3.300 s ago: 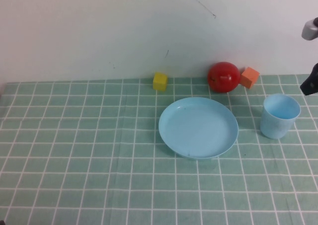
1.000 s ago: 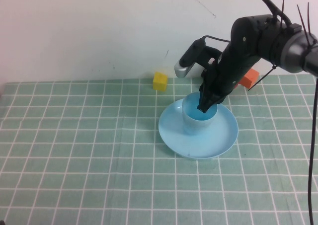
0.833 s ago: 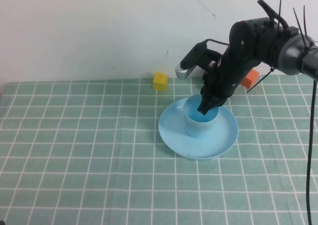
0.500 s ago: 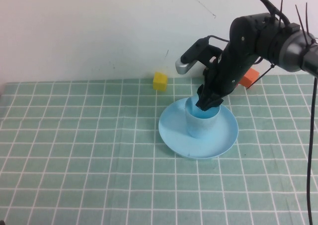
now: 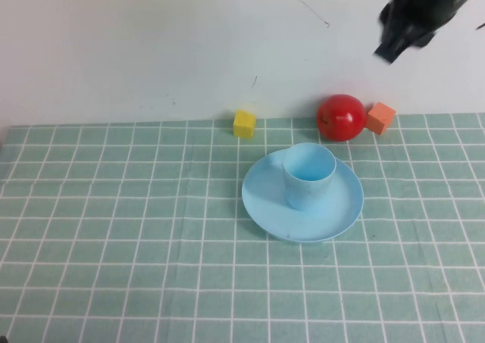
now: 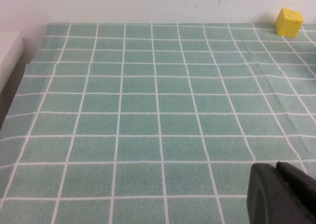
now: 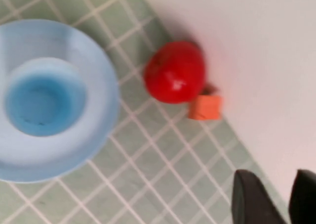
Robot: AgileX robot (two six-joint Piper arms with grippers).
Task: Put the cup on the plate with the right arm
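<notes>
The light blue cup [image 5: 308, 175] stands upright on the light blue plate [image 5: 265, 199] in the middle of the table, a little toward the plate's far side. Both show in the right wrist view, the cup [image 7: 43, 96] seen from above on the plate [image 7: 101, 85]. My right gripper [image 5: 398, 40] is raised high at the top right, far above the cup, open and empty [image 7: 276, 194]. My left gripper [image 6: 276, 172] is shut and empty, low over the cloth on the left, out of the high view.
A red ball [image 5: 340, 117] and an orange cube [image 5: 381, 117] sit by the wall behind the plate. A yellow cube [image 5: 244, 123] sits left of them. A green checked cloth [image 5: 114, 244] covers the table. A white wall stands behind.
My right gripper let go of the cup, which stays on the plate, and rose up and to the right, away from it. The red ball is uncovered again.
</notes>
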